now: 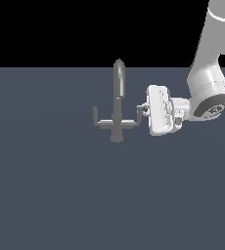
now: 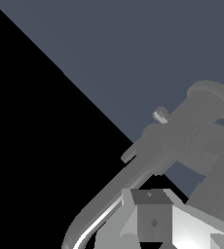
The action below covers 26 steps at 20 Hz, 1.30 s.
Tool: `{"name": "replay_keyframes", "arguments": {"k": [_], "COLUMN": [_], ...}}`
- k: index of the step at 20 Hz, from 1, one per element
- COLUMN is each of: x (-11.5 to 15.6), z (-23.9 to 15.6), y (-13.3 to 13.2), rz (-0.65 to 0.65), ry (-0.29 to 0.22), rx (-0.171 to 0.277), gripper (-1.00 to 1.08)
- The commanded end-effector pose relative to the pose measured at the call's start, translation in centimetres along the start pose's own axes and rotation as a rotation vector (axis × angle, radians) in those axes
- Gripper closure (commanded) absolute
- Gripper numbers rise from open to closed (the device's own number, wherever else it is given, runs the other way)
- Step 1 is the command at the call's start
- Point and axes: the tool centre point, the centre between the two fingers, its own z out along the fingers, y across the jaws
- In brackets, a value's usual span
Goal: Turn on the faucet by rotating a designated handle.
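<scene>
The grey faucet [image 1: 117, 122] stands mid-scene in the exterior view, with a tall pointed spout, a round base and a crossbar with a short upright prong at each end. The handle [image 1: 140, 115] is the prong at the exterior view's right end of the crossbar. My gripper [image 1: 142, 110] reaches in from the exterior view's right, its fingertips right at the handle, touching or nearly so. The fingers are too small to show their gap. In the wrist view the faucet [image 2: 182, 129] shows close up across the lower right, beyond one fingertip [image 2: 153, 219]. I cannot pick out the handle there.
The faucet stands on a flat blue-grey floor [image 1: 51, 185]. The white arm [image 1: 210, 83] comes down from the upper part of the exterior view's right. Nothing else stands in either view.
</scene>
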Motion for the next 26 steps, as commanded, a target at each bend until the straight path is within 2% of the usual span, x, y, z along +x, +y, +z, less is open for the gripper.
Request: {"name": "replay_keyframes", "arguments": {"k": [1, 5, 7, 23, 24, 25, 26], "x": [-0.9, -1.7, -1.2, -3.6, -3.6, -2.6, -2.4], "z": [0.0, 0.0, 0.0, 0.0, 0.0, 0.0, 0.0], "y": [0.1, 0.5, 0.6, 5.2, 5.2, 3.5, 4.3], "rz": [-0.002, -0.002, 0.001, -0.002, -0.002, -0.038, -0.034], "ry": [-0.007, -0.007, -0.002, -0.006, -0.006, 0.021, 0.018], "rx": [-0.001, -0.001, 0.0, -0.002, -0.002, -0.003, -0.002], "gripper": [1.08, 1.08, 1.08, 1.08, 1.08, 1.08, 1.08]}}
